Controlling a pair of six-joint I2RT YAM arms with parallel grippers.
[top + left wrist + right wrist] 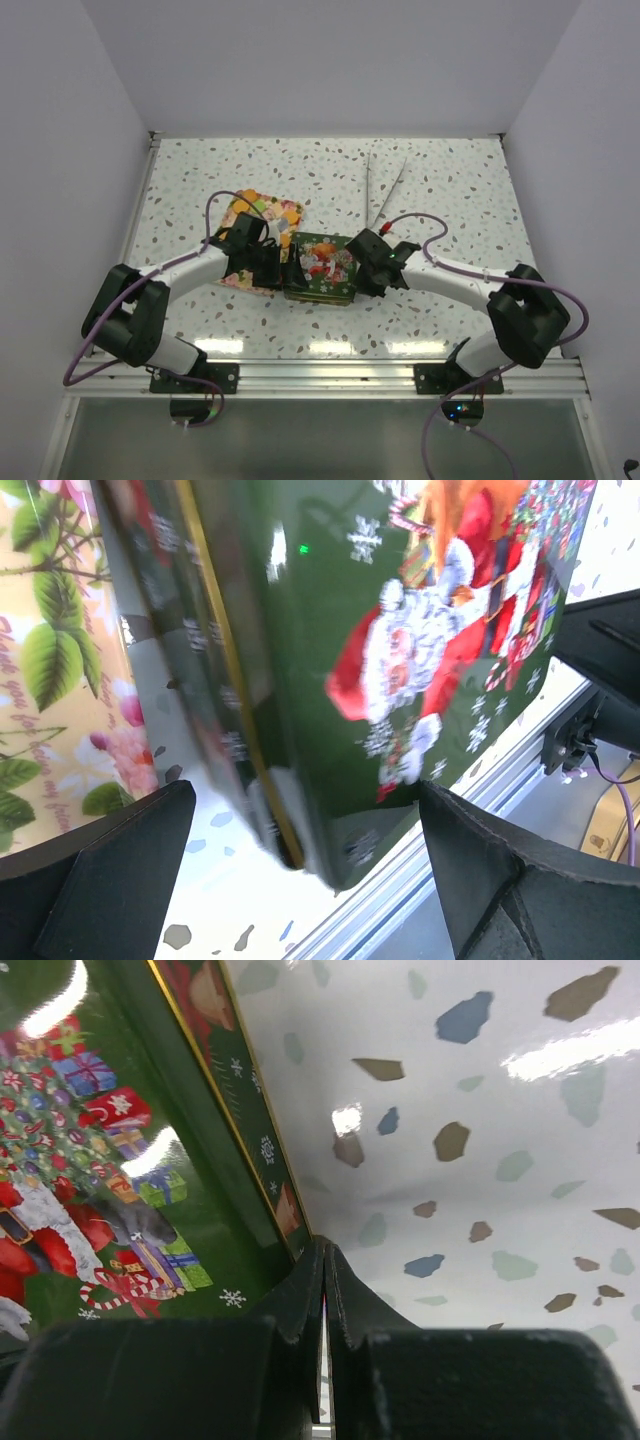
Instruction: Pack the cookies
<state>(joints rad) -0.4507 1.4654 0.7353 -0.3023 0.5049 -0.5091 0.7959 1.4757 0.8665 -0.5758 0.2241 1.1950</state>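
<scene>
At the centre of the table: lidded Christmas tin, cookies hidden.
Rigid, glossy, probably slippery; grasp its side walls. The left gripper gapes at its left edge; the right gripper is closed, empty.

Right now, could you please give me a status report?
Left hand open astride green tin. Right hand shut by its edge. Tin closed; no cookies visible.

We see a green tin whose printed lid is glossy and throws back the lamps; its gold edge looks like metal. The desk is smooth, shiny, speckled like stone. The fingers of the left end effector look like matt black, slightly grainy plastic.
</scene>
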